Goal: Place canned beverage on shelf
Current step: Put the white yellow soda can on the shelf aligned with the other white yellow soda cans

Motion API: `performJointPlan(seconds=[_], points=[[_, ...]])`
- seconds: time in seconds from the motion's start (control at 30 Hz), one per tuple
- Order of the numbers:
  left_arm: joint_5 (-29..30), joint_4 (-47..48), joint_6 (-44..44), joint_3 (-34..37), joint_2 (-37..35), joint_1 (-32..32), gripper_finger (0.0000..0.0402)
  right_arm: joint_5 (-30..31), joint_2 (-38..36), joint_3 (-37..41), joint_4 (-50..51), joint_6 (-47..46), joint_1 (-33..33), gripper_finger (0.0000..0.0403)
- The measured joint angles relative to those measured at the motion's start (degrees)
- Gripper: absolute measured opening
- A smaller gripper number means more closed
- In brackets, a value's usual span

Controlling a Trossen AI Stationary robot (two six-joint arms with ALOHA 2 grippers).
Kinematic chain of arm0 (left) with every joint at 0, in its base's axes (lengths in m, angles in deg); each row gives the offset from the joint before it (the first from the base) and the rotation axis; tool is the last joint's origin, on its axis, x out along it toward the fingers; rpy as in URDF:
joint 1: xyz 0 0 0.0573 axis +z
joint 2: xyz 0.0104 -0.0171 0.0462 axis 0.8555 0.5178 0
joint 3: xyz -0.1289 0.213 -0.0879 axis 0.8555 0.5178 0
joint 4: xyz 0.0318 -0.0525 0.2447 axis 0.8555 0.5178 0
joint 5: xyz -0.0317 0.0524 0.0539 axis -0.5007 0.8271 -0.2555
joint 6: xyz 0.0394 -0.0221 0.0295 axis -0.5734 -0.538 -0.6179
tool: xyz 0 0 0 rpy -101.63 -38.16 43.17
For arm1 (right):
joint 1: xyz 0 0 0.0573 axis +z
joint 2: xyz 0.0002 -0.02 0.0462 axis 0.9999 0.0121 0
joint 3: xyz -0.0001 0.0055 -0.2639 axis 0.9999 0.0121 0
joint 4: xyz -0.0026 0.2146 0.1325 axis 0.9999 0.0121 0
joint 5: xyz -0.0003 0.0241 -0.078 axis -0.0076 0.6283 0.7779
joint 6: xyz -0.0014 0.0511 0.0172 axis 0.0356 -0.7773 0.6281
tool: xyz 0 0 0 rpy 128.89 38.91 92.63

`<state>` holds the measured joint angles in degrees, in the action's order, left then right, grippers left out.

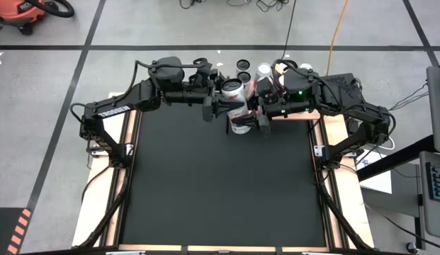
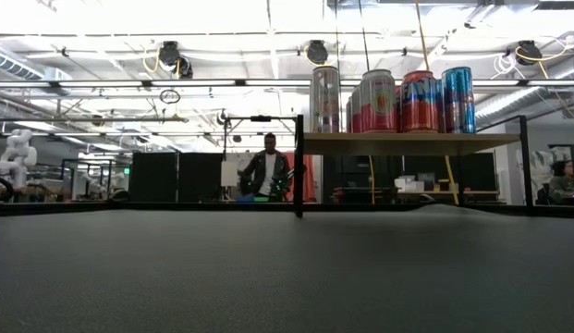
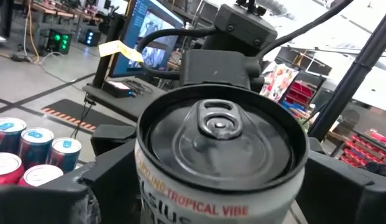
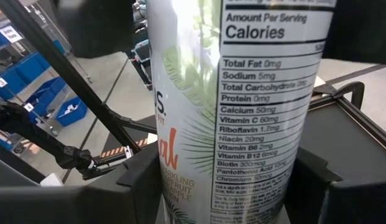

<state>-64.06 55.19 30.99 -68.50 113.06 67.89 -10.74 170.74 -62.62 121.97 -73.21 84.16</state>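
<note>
A white canned beverage point(image 1: 239, 113) with a black pull-tab top point(image 3: 220, 124) hangs high over the table's far middle, between both grippers. My right gripper point(image 1: 258, 117) is shut on it from the right. My left gripper point(image 1: 225, 108) is open, and its fingers stand on either side of the can's upper part. The shelf point(image 2: 407, 143), a light-wood board on a black frame, stands at the far edge just behind them and carries several cans point(image 2: 418, 100). Neither gripper shows in the low view. My right gripper pinches the can's side wall point(image 4: 180, 186) between its two fingers, below the top. The fingers come about level from the table's right side and lie across the can. The can stands roughly upright and is lifted clear of table and shelf. My left gripper has a finger point(image 3: 37, 199) on each side of the can near its top; whether they touch it I cannot tell.
The cans on the shelf point(image 1: 264, 71) stand in a tight group right behind the held can, and also show in the left wrist view point(image 3: 31, 152). The shelf's black corner post point(image 2: 299, 166) rises at its left end. A black mat point(image 1: 220, 191) covers the table. A person point(image 2: 268, 171) stands far behind.
</note>
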Motion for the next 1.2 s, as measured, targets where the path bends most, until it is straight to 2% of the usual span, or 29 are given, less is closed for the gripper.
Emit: performJointPlan(seconds=[0.23, 0.57, 0.77, 1.2], points=[[-1.2, 0.0, 0.0, 0.0, 0.0, 0.0, 0.0341, -0.1, 0.0, 0.0, 0.0, 0.8, 0.0, 0.0228], [-1.2, 4.4, 0.0, -0.1, -2.2, 2.3, 0.0357, -1.5, 0.0, 0.0, 0.5, 0.5, 0.0, 0.0228], [-6.9, 5.8, 0.5, -0.1, -2.4, 3.7, 0.0359, -1.5, 0.0, 0.0, 0.5, 0.6, 0.0, 0.0228], [-9.8, 5.6, 1.5, -0.1, -2.6, 3.7, 0.0325, -1.5, 0.0, 0.0, 0.4, 0.6, 0.0, 0.0228]])
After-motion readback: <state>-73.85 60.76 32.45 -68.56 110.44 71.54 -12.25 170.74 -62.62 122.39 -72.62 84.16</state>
